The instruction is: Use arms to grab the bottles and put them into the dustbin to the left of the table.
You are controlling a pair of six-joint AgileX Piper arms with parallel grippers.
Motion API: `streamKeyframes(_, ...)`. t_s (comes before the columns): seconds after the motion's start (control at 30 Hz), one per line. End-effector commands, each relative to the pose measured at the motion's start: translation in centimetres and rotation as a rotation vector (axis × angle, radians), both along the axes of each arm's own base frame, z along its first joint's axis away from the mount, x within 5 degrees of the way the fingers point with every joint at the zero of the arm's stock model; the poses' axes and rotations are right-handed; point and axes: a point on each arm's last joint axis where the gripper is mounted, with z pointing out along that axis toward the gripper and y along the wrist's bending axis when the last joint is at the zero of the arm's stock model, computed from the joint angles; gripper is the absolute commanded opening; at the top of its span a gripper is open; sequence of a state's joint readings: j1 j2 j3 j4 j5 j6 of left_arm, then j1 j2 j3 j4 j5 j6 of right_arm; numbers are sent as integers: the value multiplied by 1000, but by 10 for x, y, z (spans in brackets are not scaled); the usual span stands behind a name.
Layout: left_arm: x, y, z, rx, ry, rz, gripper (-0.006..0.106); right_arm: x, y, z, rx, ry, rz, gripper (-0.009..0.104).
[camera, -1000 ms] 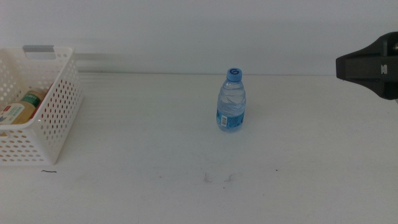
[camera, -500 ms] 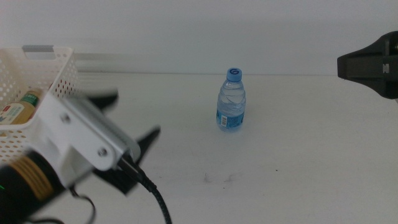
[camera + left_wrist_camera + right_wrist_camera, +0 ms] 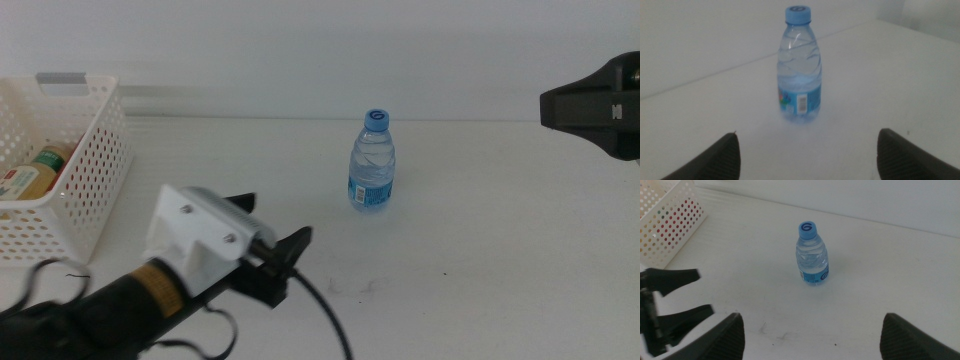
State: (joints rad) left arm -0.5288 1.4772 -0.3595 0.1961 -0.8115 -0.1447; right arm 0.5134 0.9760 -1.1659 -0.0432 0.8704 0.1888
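A small blue-capped water bottle [image 3: 372,163] stands upright near the middle of the white table [image 3: 500,250]. My left gripper [image 3: 272,226] reaches in from the lower left, open, pointing at the bottle and well short of it. In the left wrist view the bottle [image 3: 800,75] stands ahead between the wide-spread jaws of the left gripper [image 3: 807,134]. The right arm [image 3: 598,105] hangs at the right edge; the right gripper [image 3: 811,316] is open, high above the bottle [image 3: 812,255]. The white perforated dustbin [image 3: 95,170] at the left holds a yellow bottle [image 3: 40,170] with a green label.
Faint scuff marks [image 3: 350,287] lie on the table in front of the bottle. A pale wall runs behind the table. The right wrist view also shows the left gripper [image 3: 675,297] and a corner of the dustbin [image 3: 667,217].
The left arm has come into view from the lower left and moved right, toward the bottle. The right arm and the bottle have stayed put.
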Motion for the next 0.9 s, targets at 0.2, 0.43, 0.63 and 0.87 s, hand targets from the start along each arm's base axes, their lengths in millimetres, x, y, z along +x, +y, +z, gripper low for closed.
streamKeyframes(0.2,58,-40,-31,-54,2,-58,94,0,0,2,0,-16,2,86)
streamKeyframes(0.43,103,-66,-60,-90,38,-42,94,0,0,2,0,-16,2,86)
streamKeyframes(0.63,131,-82,-85,-111,56,-36,94,0,0,2,0,-16,2,86)
streamKeyframes(0.87,159,-99,-101,-141,36,-35,94,0,0,2,0,-16,2,86)
